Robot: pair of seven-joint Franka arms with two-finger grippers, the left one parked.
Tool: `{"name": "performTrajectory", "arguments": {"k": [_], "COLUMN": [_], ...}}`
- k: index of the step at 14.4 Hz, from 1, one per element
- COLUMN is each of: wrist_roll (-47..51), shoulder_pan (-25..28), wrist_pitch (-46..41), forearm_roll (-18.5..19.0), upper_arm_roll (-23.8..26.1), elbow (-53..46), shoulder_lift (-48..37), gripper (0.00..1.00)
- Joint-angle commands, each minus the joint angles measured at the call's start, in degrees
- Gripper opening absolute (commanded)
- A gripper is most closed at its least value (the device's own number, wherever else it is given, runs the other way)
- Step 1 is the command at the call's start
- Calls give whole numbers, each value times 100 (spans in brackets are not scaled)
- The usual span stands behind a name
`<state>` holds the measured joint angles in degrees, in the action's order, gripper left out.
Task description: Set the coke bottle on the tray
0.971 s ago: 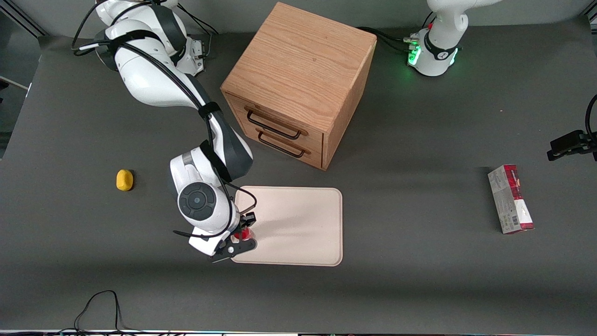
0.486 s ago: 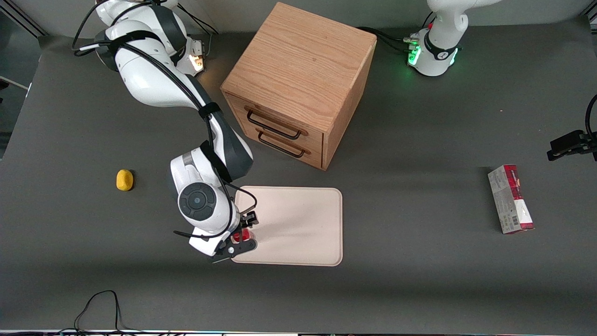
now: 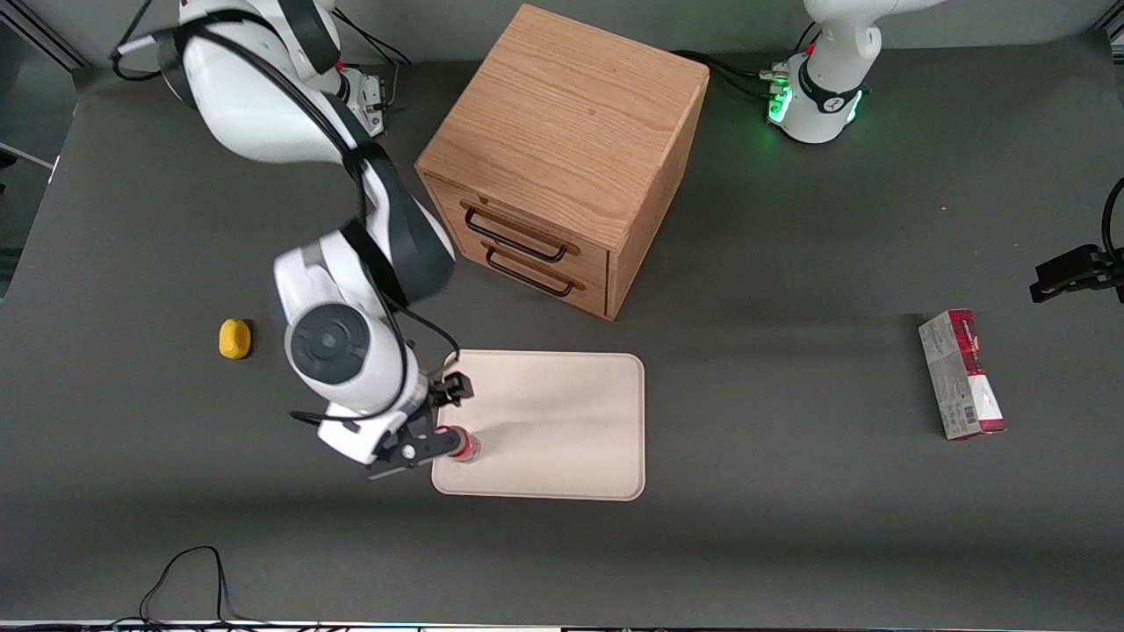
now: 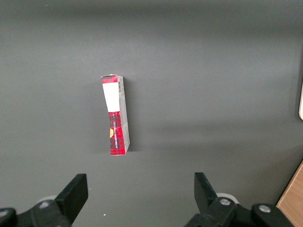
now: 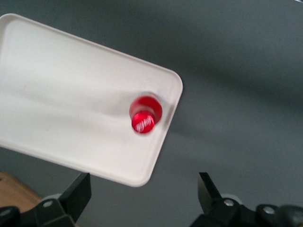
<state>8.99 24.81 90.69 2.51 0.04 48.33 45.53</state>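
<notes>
The coke bottle [image 3: 465,447], small and red with a red cap, stands upright on the cream-white tray [image 3: 562,421], near the tray's corner closest to the working arm and the front camera. The right wrist view looks straight down on its cap [image 5: 144,119] and on the tray [image 5: 71,109]. My gripper [image 3: 439,414] is open and empty, raised above the bottle and off the tray's edge, toward the working arm's end. Its two dark fingertips [image 5: 78,194] stand wide apart with only table between them.
A wooden two-drawer cabinet [image 3: 562,158] stands farther from the front camera than the tray. A yellow lump [image 3: 234,339] lies toward the working arm's end. A red-and-grey carton [image 3: 961,375] lies toward the parked arm's end and shows in the left wrist view [image 4: 115,115].
My gripper has let go of the bottle, risen and drawn back toward the working arm's end. The bottle stays standing on the tray.
</notes>
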Motion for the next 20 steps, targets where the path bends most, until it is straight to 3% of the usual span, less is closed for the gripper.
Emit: {"name": "performTrajectory", "arguments": {"k": [1,4,7,9,13,17,20], "wrist_roll": [-64,-82,-91,-91,-117,-126,-161], "shoulder_pan": [-20,6,-107,-423,-1346,-2250,-2420], "wrist_pitch": [-840,-1474,-1388,-1134,-878,-351,-324], "forearm_roll": [65,371,619,480,-224,-242,-233], "upper_arm_roll": [5,-65,-48,-39,-39,346,278], "elbow": [168,457,1676,2336,3225,4201,4290], "shoulder_lift": [-815,-1509,-2580,-3170,-4014,-4701,-4763], "gripper": [100,100,100,100,100,100,100]}}
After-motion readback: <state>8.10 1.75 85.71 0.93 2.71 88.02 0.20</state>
